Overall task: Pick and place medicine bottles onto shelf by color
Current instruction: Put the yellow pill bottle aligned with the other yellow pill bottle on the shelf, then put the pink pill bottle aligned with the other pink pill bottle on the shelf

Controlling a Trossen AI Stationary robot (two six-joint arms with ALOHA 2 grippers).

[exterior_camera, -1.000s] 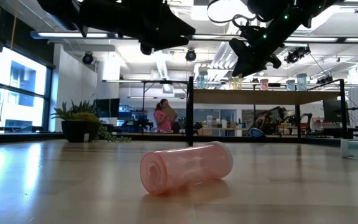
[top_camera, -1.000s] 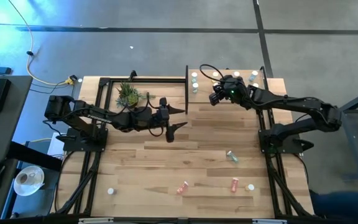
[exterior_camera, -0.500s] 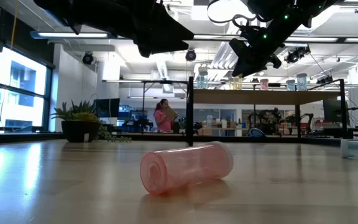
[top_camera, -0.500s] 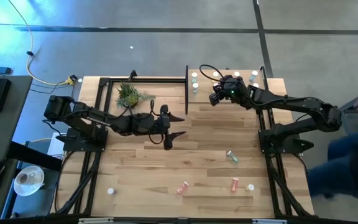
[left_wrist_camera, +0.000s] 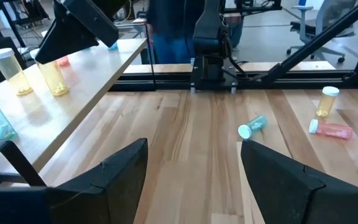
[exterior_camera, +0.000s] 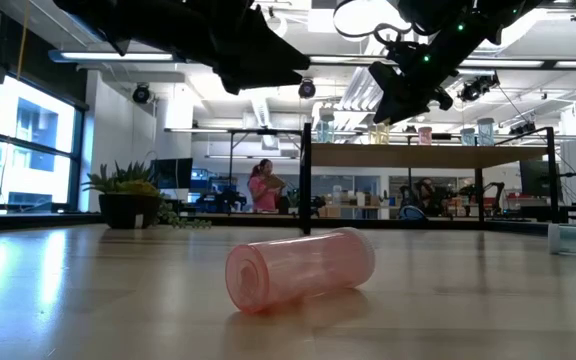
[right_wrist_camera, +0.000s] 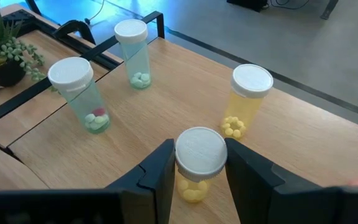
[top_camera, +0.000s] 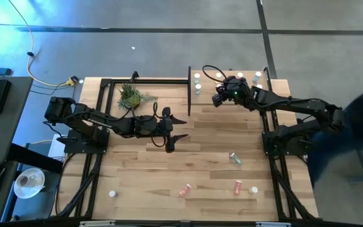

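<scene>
Standing upright in right tool (right_wrist_camera: pixel 196 171): yellow bottle (right_wrist_camera: pixel 198 163)

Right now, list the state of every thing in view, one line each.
Left hand: open, empty, above the tabletop.
Right hand: shut on a yellow bottle, upright on the shelf.
Second yellow bottle: upright on the shelf.
Two teal bottles: upright on the shelf.
Pink bottle: lying on its side.
Teal bottle: lying on the table.
</scene>
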